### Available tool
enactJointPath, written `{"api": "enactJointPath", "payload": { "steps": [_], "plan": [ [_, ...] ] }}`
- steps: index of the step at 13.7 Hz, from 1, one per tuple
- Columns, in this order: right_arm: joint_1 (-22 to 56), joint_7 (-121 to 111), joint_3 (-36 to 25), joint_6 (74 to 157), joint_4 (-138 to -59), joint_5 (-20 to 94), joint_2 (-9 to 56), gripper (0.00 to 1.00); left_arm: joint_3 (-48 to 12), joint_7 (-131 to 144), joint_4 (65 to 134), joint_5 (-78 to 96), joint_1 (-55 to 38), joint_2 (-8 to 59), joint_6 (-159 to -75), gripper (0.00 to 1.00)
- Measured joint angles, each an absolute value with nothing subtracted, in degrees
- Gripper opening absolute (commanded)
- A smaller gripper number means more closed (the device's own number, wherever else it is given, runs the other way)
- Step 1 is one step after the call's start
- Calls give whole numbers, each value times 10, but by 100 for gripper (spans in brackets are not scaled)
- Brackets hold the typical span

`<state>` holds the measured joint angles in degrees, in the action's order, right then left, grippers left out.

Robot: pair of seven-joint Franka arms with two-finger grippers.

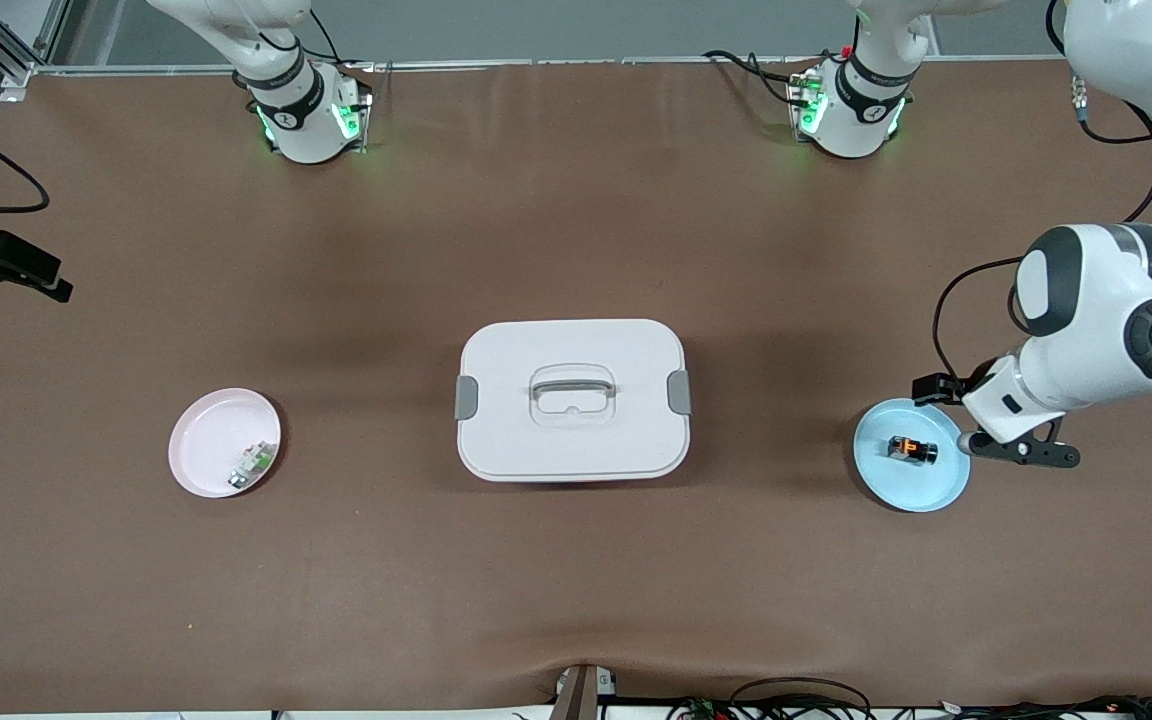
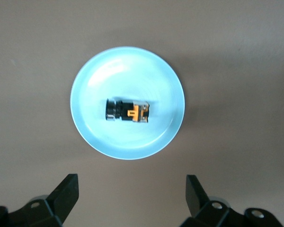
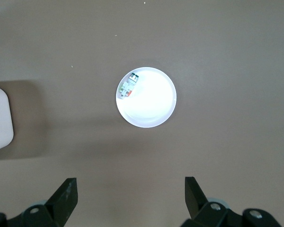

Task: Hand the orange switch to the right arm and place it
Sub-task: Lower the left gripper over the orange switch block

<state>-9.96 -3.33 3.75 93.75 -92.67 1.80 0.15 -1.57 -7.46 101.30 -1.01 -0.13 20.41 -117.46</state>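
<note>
Switch [image 1: 912, 450] lies flat in the blue plate [image 1: 921, 495] at the left arm's end of the table, long axis running along the table's length. Left gripper [image 1: 1024, 452] hangs just beside the plate's edge, fingers wide, empty, clearly the nearer one. Right gripper [image 3: 130, 201] waits high over the pink plate [image 1: 198, 455], also wide, well apart from the switch. White box [image 1: 572, 398] sits between the plates.

Even overhead light is falling on the brown desk [image 1: 576, 250]. Soft shadows are spreading beside the white box [image 1: 573, 400]. Glare is washing out the pink plate [image 3: 146, 97] in the right wrist view. Both wrist views are looking slightly soft.
</note>
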Motion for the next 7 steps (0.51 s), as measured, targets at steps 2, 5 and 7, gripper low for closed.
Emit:
{"api": "enactJointPath", "payload": {
  "steps": [2, 5, 7],
  "plan": [
    [-100, -33, 38, 938, -927, 18, 1, 100, -16, -75, 1002, -11, -1, 201, -1167, 100],
    [-100, -33, 38, 937, -927, 18, 1, 100, -14, -75, 990, -11, 8, 200, -1168, 100],
    [-100, -33, 38, 938, -927, 18, 1, 100, -14, -76, 974, -12, 26, 200, -1171, 100]
  ]
}}
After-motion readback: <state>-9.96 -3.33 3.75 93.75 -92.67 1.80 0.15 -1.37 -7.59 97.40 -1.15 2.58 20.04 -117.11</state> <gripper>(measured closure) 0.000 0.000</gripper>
